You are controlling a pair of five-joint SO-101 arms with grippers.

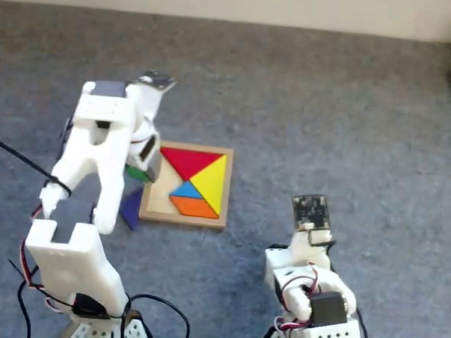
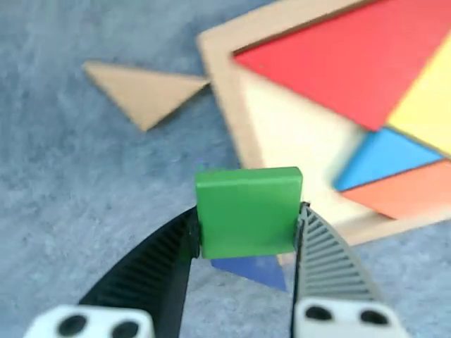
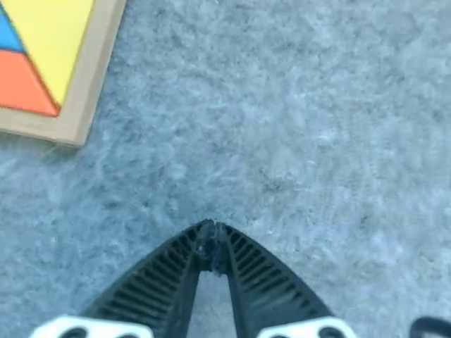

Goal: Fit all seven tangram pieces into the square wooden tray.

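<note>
Square wooden tray (image 1: 184,220) on grey carpet (image 1: 348,107), high view: it holds a large red triangle (image 1: 187,162), a large yellow triangle (image 1: 211,183), a small blue triangle (image 1: 185,190) and an orange piece (image 1: 195,206). The part of its floor nearest the left arm (image 1: 99,156) is bare. A dark blue piece (image 1: 132,207) lies on the carpet just outside the tray's rim, partly under that arm. Left wrist view: the left gripper (image 2: 247,215) is clamped on a green square piece (image 2: 248,201), held at the tray's outer rim, with the dark blue piece beneath it. A tan wooden triangle (image 2: 144,91) lies on the carpet, one tip at the rim. Right wrist view: the right gripper (image 3: 210,246), jaws pressed together and holding nothing, hangs over carpet, apart from the tray's corner.
</note>
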